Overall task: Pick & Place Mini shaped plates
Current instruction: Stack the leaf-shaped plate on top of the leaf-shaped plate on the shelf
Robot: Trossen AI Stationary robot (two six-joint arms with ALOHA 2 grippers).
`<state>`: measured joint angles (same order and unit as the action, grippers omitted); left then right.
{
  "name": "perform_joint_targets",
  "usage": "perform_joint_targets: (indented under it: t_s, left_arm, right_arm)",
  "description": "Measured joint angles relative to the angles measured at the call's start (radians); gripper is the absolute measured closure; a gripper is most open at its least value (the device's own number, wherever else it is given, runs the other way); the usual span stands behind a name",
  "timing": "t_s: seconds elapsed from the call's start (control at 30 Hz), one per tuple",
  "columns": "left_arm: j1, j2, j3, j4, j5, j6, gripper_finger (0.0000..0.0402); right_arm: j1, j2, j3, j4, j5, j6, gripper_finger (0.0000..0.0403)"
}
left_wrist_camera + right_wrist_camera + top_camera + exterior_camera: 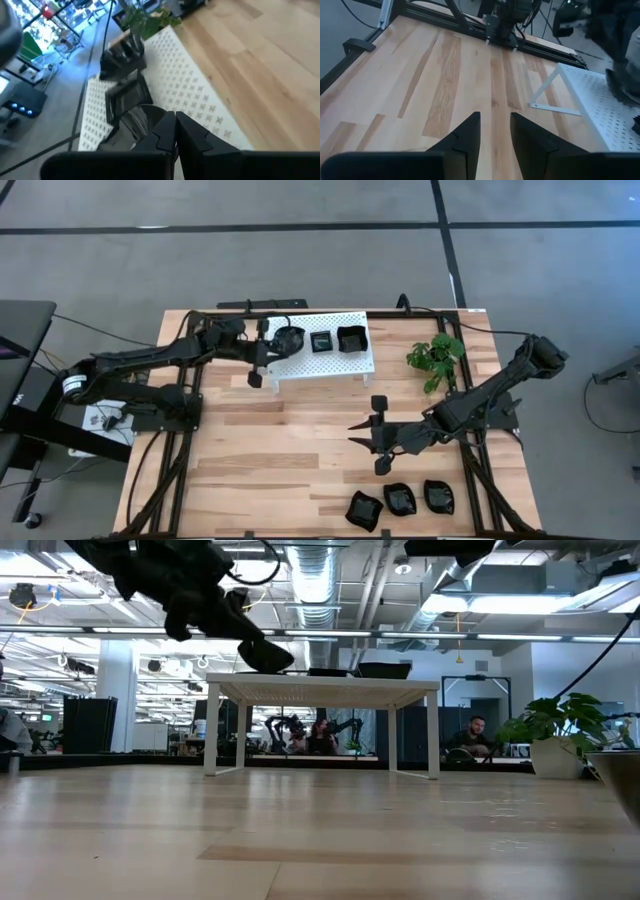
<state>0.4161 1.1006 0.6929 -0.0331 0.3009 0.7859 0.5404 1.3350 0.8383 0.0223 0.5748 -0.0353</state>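
High view first: a wooden table [280, 450] is seen with a white perforated rack [318, 358] standing at its far side and a small green plant [436, 358] just beside the rack's right end. The left arm is stretched over the rack's left part, and the right arm is held above the bare middle of the table.

Two black plates [337, 340] are set side by side on the rack's right half. Three more plates [400, 502] are left in a row near the table's front edge, well apart from the rack.

The left gripper [175, 131] is pressed together on the rim of a rounded plate [289, 338], held at the rack's left end; whether the plate is resting on the rack cannot be told. The right gripper [495, 130] is partly spread and nothing is held in it.

A slip is judged the main risk: the glossy plate is pinched by its edge only, so it could tilt or be dropped askew. If it is released too near the neighbouring plate, that one could be knocked or overlapped.
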Motion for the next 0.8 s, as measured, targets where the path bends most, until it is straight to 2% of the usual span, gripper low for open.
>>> perform_joint_targets:
  t_s: [0.23, 0.57, 0.8]
  left_arm:
    - [0.017, -0.002, -0.017, 0.022, 0.049, 0.091, 0.0394]
    - [0.057, 0.02, -0.017, 0.033, 0.043, 0.145, 0.0384]
    - [0.082, 0.054, -0.017, 0.033, 0.04, 0.139, 0.0353]
  right_arm:
    - [0.0, 0.0, 0.0, 0.017, -0.001, -0.001, 0.0302]
    - [0.0, 0.0, 0.0, 0.03, 0.0, -0.053, 0.0302]
    - [-0.013, 0.0, 0.0, 0.034, 0.0, -0.053, 0.0302]
